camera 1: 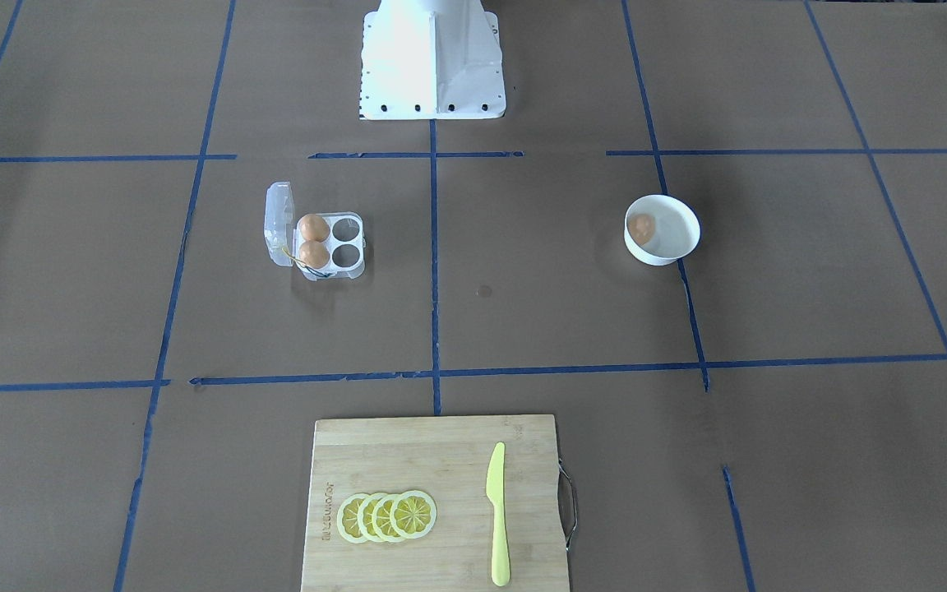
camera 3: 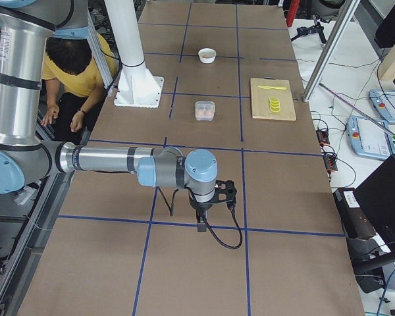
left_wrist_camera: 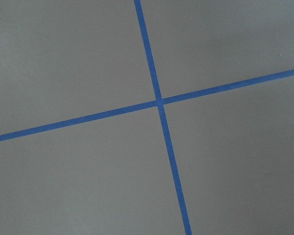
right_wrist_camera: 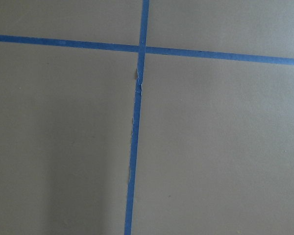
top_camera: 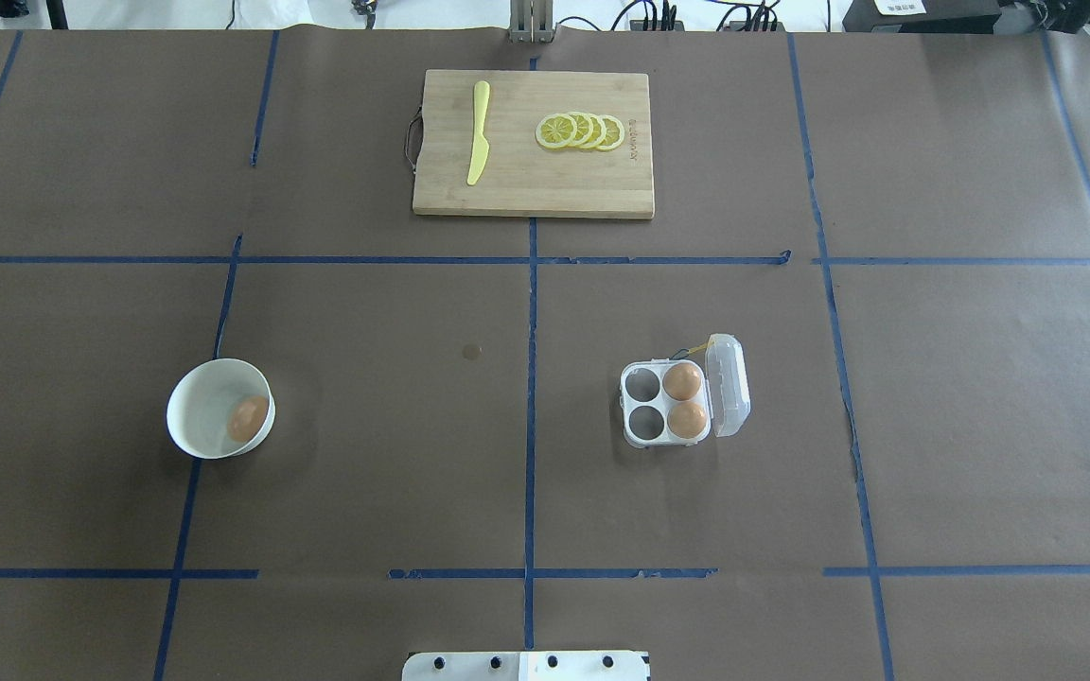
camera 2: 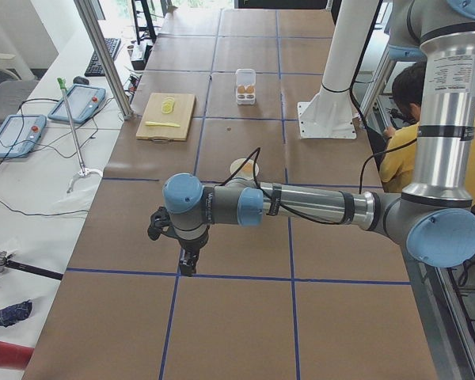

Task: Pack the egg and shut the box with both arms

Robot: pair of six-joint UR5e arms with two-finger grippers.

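The egg [top_camera: 247, 418] I must pack lies in the bowl [top_camera: 207, 411] toward the table's left edge. The box [top_camera: 642, 423], toward the right edge, stands open with two other eggs [top_camera: 682, 380], so packing and closing remain. The left gripper [camera 2: 187, 265] and right gripper [camera 3: 202, 222] hang near opposite end edges; whether either is clenched I cannot tell.

Your left arm [camera 2: 317, 207] stretches level to the left, left gripper [camera 2: 188, 265] pointing straight down, your right arm [camera 3: 112, 160] likewise to the right, right gripper [camera 3: 201, 222] pointing down, finger spread you cannot tell.
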